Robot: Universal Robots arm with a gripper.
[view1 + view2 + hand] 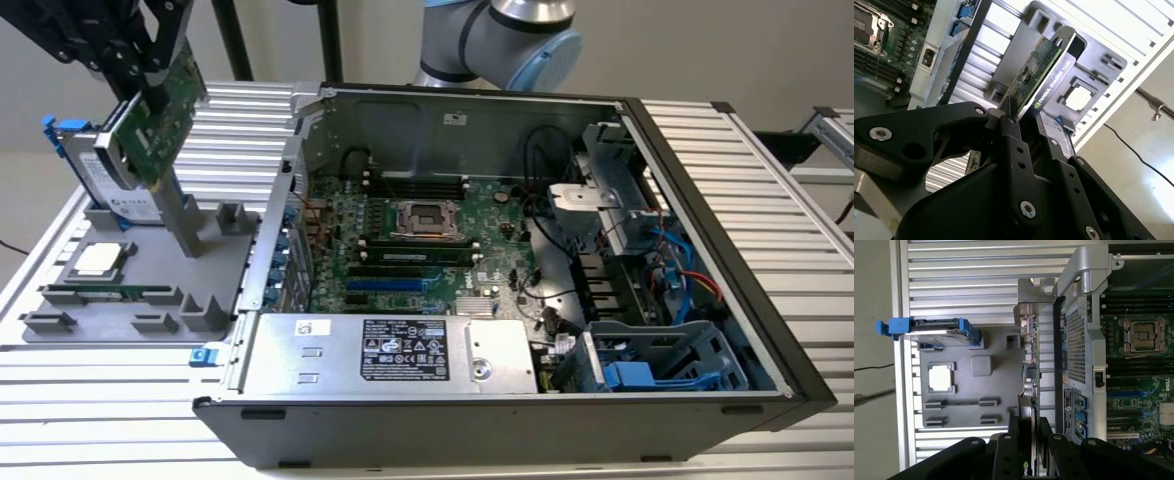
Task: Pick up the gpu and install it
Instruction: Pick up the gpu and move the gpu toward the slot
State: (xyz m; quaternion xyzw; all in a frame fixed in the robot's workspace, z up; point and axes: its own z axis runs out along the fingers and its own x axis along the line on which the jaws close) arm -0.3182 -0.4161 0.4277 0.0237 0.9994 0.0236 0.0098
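In the upper left of the exterior view, the gripper (140,85) hangs above the grey tray (154,255). Its black fingers (1013,137) are clamped on the gpu (163,110), one on each face. The gpu is tilted, with its green board face toward the camera and its top edge close to the frame's upper border. Its lower edge is down by the tray's grey upright (180,215); I cannot tell whether the two touch. The blue-framed hard drive (94,165) stands on the tray just beside the gpu, toward the exterior view's left. A processor chip (102,260) and a memory stick (107,293) lie lower on the tray.

In the first wrist view the gpu is seen edge-on, with its silver end bracket (1033,294) at the far end from the fingers. It runs alongside the perforated case wall (1076,350) with a narrow gap between them.

A bare strip of ribbed bench (247,120) separates the tray from the open computer case (467,430), which takes up the centre and right of the exterior view. The motherboard (400,240) is exposed. The slots (387,285) at its lower left are bounded by the case's left wall and the power supply (387,350) below, and cables (554,215) crowd the board's right side
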